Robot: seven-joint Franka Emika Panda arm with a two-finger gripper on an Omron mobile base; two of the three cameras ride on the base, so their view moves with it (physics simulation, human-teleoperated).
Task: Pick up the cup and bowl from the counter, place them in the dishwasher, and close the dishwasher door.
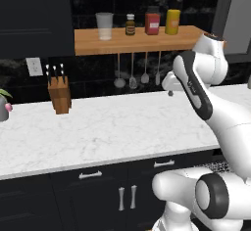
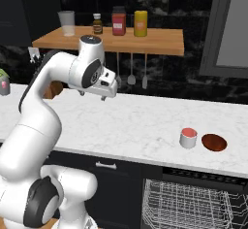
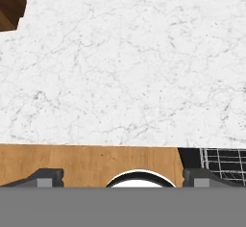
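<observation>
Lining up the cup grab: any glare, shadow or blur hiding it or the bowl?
Right base view: cup and bowl evenly lit, soft small shadows on the counter, no glare. Hand view: marble sharp, flat light. Left base view: slightly soft.

The white arm rises from its rounded base at the lower left of the right base view, bends at a dark-jointed elbow and reaches forward at mid height, well above the surface below it. Its wrist turns the hand downward. The gripper (image 2: pixel 92 95) hangs under the hand, its two short dark fingers pointing down and standing apart, with nothing between them. In the left base view the forearm crosses the right side, and the gripper (image 1: pixel 169 91) shows as a pale block with a small dark tip beneath it. In the hand view the two dark fingertips (image 3: pixel 47 177) sit far apart at the bottom corners, jaws wide and empty.
</observation>
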